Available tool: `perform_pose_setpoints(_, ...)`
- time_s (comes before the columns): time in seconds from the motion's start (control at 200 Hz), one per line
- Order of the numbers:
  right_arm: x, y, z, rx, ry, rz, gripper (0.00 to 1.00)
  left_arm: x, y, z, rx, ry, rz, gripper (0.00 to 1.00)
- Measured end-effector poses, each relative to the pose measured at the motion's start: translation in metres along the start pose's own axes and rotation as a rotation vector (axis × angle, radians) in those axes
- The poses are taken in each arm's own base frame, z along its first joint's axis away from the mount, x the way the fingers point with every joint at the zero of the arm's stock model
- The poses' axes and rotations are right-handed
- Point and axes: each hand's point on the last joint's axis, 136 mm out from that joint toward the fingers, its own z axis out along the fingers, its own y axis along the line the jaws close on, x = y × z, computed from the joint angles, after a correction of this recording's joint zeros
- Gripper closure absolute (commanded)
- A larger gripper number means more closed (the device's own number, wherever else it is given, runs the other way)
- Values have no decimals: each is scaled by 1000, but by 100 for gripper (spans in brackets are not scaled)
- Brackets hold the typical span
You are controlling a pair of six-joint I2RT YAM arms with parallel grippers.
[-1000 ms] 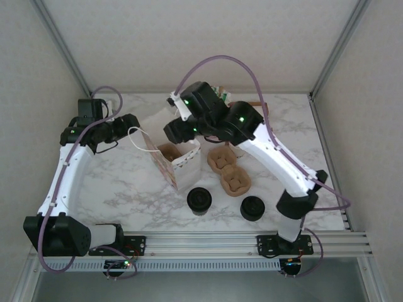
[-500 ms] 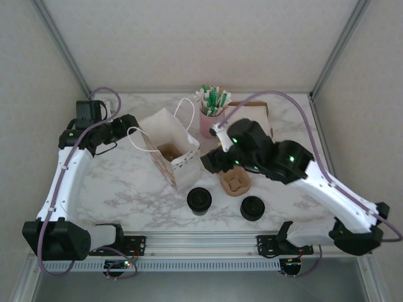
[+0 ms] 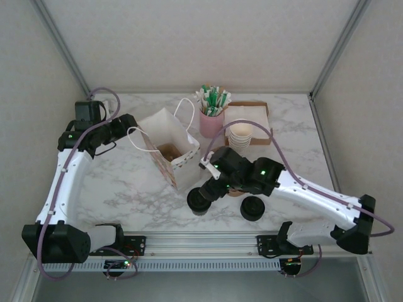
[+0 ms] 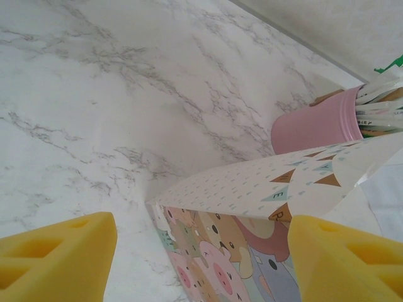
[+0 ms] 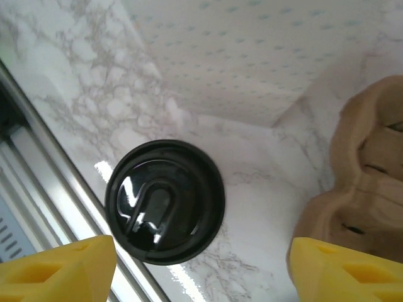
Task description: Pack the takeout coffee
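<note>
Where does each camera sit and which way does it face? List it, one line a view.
Top external: above and behind, looking down on the marble table; left arm and right arm show, bases at the bottom.
Left wrist: on the left arm, facing the white paper bag and pink cup; its yellow fingertips at the bottom corners.
Right wrist: on the right arm, looking down on the takeout coffee; yellow fingertips likewise.
Shared: the bag shows in all three.
</note>
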Motion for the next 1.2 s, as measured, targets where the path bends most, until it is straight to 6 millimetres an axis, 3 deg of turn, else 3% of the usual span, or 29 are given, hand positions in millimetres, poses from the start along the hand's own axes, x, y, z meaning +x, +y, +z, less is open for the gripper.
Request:
perform_pose_setpoints(0.145, 13, 23, 19, -23, 81, -1, 24, 0, 1, 0, -3, -2, -2, 27)
perform_pose_setpoints(0.355, 30, 35, 42, 33, 185, 85, 23, -2, 2, 0, -10, -9, -3, 27)
perform_pose_setpoints(0.656, 26, 31, 51, 132, 197, 253, 19, -2, 2, 0, -10, -10, -4, 27)
perform_pose_setpoints(1.201, 23, 30, 62, 198, 200, 302, 17, -3, 4, 0, -16, -14, -19, 27)
